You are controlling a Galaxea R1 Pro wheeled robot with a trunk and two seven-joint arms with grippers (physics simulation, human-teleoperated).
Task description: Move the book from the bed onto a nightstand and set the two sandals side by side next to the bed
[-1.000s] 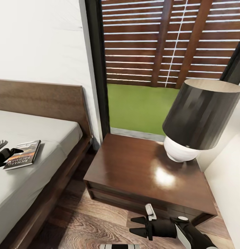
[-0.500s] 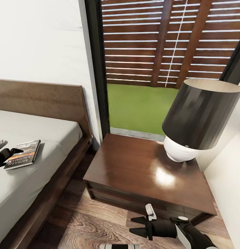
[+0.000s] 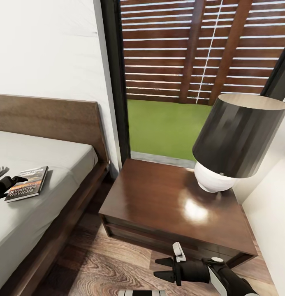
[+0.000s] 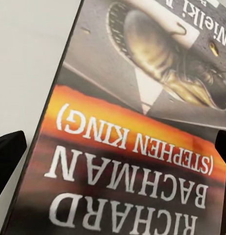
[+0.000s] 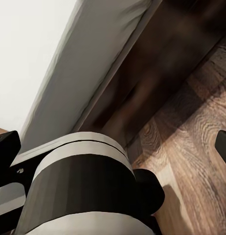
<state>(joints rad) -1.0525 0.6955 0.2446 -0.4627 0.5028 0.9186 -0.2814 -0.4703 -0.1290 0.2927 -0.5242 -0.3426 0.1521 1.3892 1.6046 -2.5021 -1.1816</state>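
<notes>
the right gripper hovers low over the wood floor in front of the nightstand, its fingers apart and empty. beyond it, the lamp stands on the nightstand's glossy top. to the left, the book lies flat on the bed, near the mattress edge, with the left gripper at the book's edge, fingers spread either side of it.

Thin dark paperback book lying flat at nine o'clock on grey-mattressed bed; glossy brown nightstand, lamp-topped, at five o'clock.
</notes>
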